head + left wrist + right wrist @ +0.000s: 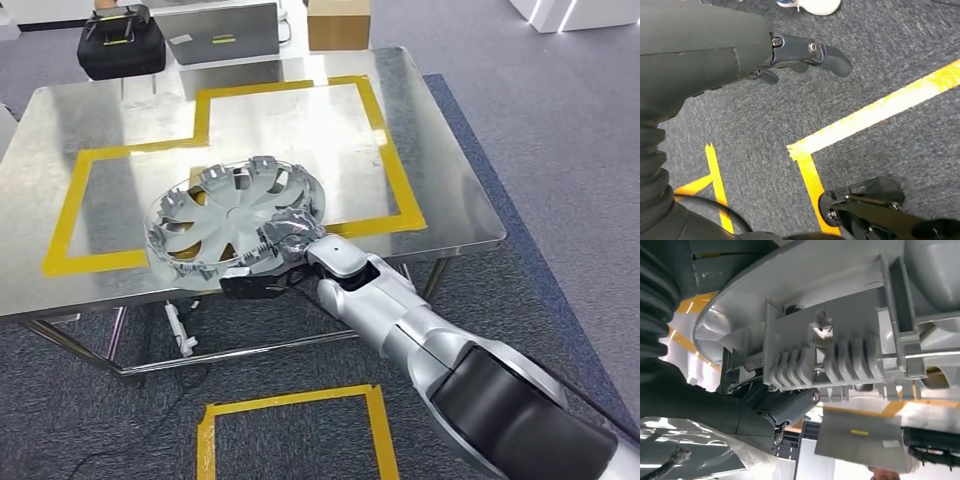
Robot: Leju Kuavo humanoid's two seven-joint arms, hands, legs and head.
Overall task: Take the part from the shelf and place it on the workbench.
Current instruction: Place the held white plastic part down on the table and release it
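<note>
Part (pixel 230 215): grey hubcap-like wheel cover, spoked, clip tabs round rim. Right hand (pixel 290 245) grips its near-right rim at lower centre of frame; part tilted over front of surface (pixel 453 200), across front line of yellow tape outline, contact unclear. Left hand (pixel 806 52) hangs over carpet, fingers loosely apart, holding nothing. Black bag (pixel 121 40) upper left.
</note>
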